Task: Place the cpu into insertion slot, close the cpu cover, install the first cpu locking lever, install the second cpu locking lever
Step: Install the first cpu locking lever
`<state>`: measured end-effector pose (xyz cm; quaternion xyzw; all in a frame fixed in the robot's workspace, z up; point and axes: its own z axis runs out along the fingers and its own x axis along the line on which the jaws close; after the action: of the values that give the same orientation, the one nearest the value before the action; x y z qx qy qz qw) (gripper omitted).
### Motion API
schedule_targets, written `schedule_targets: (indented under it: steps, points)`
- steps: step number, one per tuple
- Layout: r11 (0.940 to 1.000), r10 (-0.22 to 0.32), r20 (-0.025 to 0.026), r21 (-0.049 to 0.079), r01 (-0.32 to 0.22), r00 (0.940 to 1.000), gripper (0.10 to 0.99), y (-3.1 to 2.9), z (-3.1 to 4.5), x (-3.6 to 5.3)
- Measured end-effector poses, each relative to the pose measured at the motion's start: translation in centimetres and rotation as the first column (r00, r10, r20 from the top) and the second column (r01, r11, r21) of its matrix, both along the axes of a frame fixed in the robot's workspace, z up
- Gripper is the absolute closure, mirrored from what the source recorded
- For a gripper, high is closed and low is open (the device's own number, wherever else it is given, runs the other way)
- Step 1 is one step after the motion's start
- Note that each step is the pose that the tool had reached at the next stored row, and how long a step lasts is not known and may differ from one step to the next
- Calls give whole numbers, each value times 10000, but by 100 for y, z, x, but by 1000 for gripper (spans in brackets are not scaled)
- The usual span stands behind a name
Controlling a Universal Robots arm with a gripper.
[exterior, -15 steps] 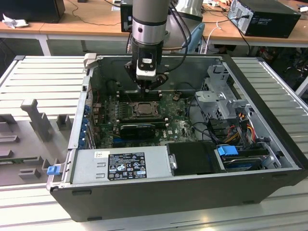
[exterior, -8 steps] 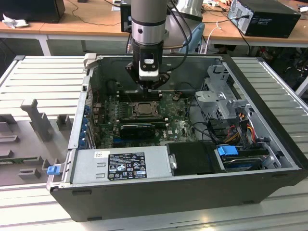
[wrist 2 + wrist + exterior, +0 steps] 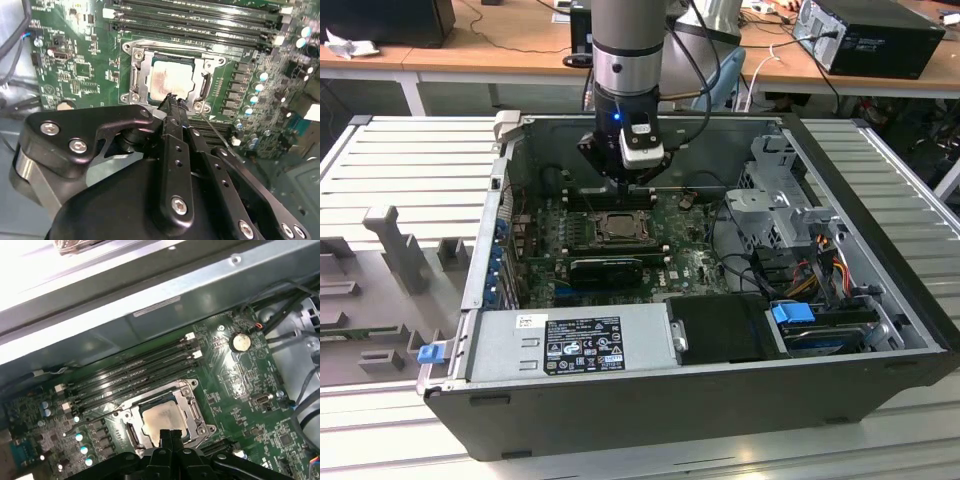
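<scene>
At insertion slot (image 3: 592, 230) edge, mid-motherboard (image 3: 240, 405): your pincer (image 3: 169, 434), fingers pressed together, gripping nothing. Seated inside: cpu (image 3: 161, 419); cpu cover (image 3: 141, 75) flat around it.

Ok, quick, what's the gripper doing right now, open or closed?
Gripper: fingers closed, nothing visibly held, tips at the edge of the cpu cover.

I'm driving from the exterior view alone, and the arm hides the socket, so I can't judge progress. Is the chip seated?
Observer: Yes. In the second wrist view the pale silver-beige square cpu lies in the dark-framed square insertion slot.
Operator: And the cover?
Observer: The thin silver-grey metal cpu cover looks to be lying flat around the chip.
Operator: The claw?
Observer: In the first wrist view the black claw is shut, with its tips at the cover's edge.
</scene>
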<state>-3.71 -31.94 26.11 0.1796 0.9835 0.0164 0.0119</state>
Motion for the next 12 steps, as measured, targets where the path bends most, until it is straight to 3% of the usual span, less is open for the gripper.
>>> schedule_targets:
  steps: [10,12]
  points:
    - [9939,1103,-1,0,-1103,9939,980,0,0,-7]
    - [9850,1724,0,1,-1724,9850,980,0,-1,-7]
